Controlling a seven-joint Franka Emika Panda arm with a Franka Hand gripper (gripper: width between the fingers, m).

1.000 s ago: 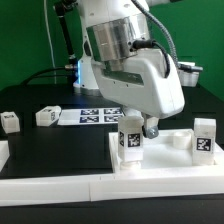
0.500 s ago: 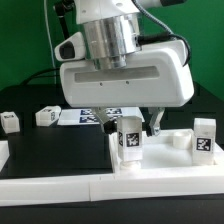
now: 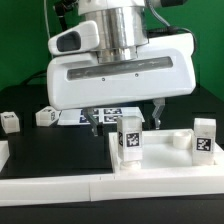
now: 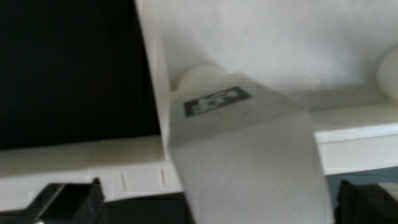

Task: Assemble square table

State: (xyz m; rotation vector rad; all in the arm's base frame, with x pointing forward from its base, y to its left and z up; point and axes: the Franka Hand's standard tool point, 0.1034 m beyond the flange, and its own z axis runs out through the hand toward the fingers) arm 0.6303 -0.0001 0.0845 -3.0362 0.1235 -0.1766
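Note:
The white square table top (image 3: 165, 162) lies at the front on the exterior view's right. One tagged white leg (image 3: 130, 139) stands upright on its near-left corner. My gripper (image 3: 126, 118) hangs just above that leg, jaws wide open, one finger (image 3: 95, 122) on each side of it. In the wrist view the same leg (image 4: 222, 120) runs between my dark fingertips (image 4: 71, 200) with a gap on both sides of my gripper (image 4: 217, 205); the top (image 4: 267, 40) lies behind it. A second leg (image 3: 205, 138) stands at the top's right side.
Two more tagged legs (image 3: 47, 116) (image 3: 9, 122) lie on the black table on the exterior view's left. The marker board (image 3: 108, 114) lies behind my gripper. Long white border bars (image 3: 60, 188) run along the front edge.
My gripper has turned about its vertical axis, from side-on to broadside, and its open fingers now stand on either side of the upright leg. The parts have not moved.

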